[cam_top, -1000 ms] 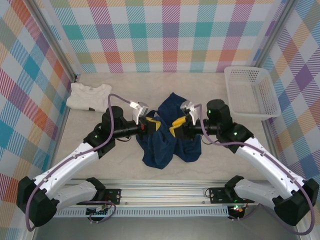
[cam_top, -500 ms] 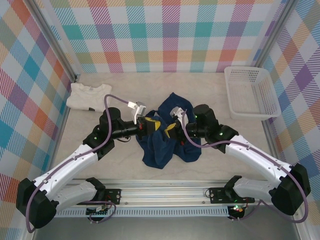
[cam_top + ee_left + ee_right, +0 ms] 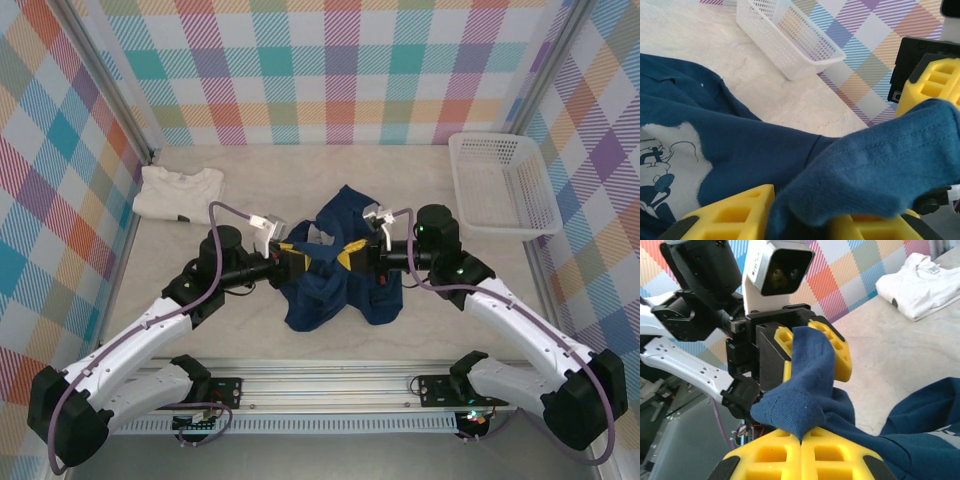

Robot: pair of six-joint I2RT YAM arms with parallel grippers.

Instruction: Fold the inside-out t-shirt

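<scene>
Inside-out t-shirt (image 3: 320,300) lies crumpled at mid-table, its bulk toward the near edge and its long axis roughly far-to-near. The grippers face each other tip to tip over its far part, and one raised fold bridges both. Right gripper (image 3: 800,437) is pressed together on that fold. Left gripper (image 3: 811,347) is parted, with the fold passing between its fingers. Judgement: the right arm alone has the hold, and the shirt's body lies below and nearward of its pinch.

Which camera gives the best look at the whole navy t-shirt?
Top external: the navy t-shirt lies bunched, mostly in view. Left wrist shows its printed patch and a fold up close; right wrist shows a fold pinched by the right gripper.
</scene>
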